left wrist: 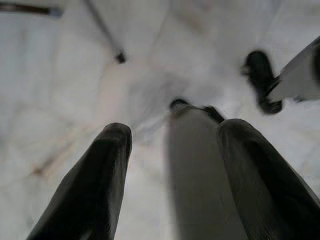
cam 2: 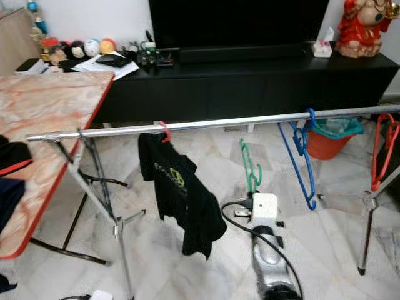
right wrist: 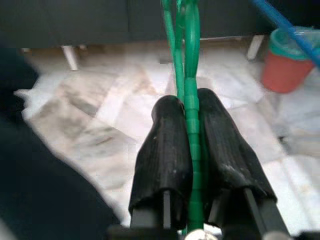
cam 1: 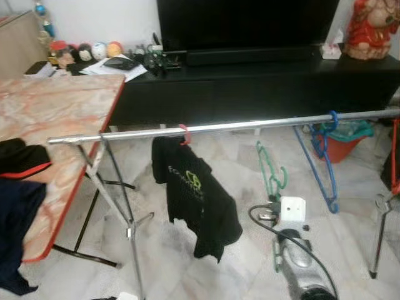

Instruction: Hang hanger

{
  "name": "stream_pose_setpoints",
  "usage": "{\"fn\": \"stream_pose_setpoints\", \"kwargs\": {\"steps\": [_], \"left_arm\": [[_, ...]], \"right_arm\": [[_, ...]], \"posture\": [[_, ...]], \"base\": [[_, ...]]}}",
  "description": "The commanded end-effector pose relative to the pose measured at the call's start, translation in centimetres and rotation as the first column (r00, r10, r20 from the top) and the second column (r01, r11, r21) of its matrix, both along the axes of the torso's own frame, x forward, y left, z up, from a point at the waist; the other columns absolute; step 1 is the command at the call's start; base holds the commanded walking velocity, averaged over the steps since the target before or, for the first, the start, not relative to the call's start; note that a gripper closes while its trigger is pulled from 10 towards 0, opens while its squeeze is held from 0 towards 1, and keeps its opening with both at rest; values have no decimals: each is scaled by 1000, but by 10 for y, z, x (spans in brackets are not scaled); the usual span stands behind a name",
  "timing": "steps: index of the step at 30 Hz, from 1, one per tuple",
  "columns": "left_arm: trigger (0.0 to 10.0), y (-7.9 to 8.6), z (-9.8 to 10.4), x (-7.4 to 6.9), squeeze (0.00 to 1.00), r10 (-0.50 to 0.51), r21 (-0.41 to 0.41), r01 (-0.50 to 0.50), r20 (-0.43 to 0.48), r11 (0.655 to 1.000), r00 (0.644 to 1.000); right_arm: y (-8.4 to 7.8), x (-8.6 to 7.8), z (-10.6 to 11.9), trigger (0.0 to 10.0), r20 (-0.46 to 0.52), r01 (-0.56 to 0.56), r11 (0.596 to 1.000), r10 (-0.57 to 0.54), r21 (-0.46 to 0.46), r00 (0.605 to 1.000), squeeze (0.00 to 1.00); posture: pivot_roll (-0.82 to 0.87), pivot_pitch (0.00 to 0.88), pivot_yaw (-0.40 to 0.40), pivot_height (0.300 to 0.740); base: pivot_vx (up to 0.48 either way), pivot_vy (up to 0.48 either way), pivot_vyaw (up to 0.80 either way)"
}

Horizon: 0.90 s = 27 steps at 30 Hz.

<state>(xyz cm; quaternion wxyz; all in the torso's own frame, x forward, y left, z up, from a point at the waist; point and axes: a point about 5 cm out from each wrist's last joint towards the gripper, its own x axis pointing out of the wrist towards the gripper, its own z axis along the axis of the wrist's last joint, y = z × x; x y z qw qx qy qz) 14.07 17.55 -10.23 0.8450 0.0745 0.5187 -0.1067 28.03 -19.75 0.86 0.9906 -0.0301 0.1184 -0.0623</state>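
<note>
From the left eye view, the right gripper (cam 1: 273, 195) holds the green hanger (cam 1: 269, 169) up ahead of itself, the hook end still below and short of the silver rail (cam 1: 250, 125) that runs across above it; a black shirt (cam 1: 194, 200) on a red hanger hangs off to the gripper's left, and a blue hanger (cam 1: 322, 159) hangs off to its right. In the right eye view the same thin green frame rises from the claw, and a red hanger (cam 2: 382, 153) dangles farther along the rail to the right. The left wrist view shows the left gripper (left wrist: 172, 145) with fingers spread, nothing between them, pointed at pale marble floor (left wrist: 60, 90). In the right wrist view the two black fingers (right wrist: 167, 145) are pressed together on the green wire, which runs straight out between them. It looks light, stiff and rather slick, likely to pivot in the pinch, so a hold low on the frame, leaving the hook free, seems right.
</note>
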Motion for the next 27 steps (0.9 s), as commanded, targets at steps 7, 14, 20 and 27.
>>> {"fn": "stream_pose_setpoints", "kwargs": {"steps": [7, 14, 20, 27], "left_arm": [[10000, 13, 0, -4, 0, -4, 36, 4, -12, 999, 1000], [10000, 13, 0, -3, 0, -15, 45, 15, -3, 999, 1000], [10000, 13, 0, -3, 0, -14, 39, 14, -3, 999, 1000], [10000, 13, 0, -3, 0, -17, 34, 18, -6, 999, 1000]], "right_arm": [[9, 7, 7, 10000, 40, -7, 1000, 7, 14, 999, 0], [8, 9, 10, 10000, 54, -3, 1000, 3, 10, 999, 0], [4, 15, 20, 10000, 108, 8, 1000, -8, -1, 994, 0], [1, 20, 28, 10000, 140, 19, 1000, -18, -8, 990, 0]], "posture": [[-237, 0, 44, 740], [-237, 0, 45, 740], [-237, 0, 46, 740], [-237, 0, 46, 740]], "base": [[281, 0, 0], [79, 0, 0], [0, 0, 0], [0, 0, 0]]}}
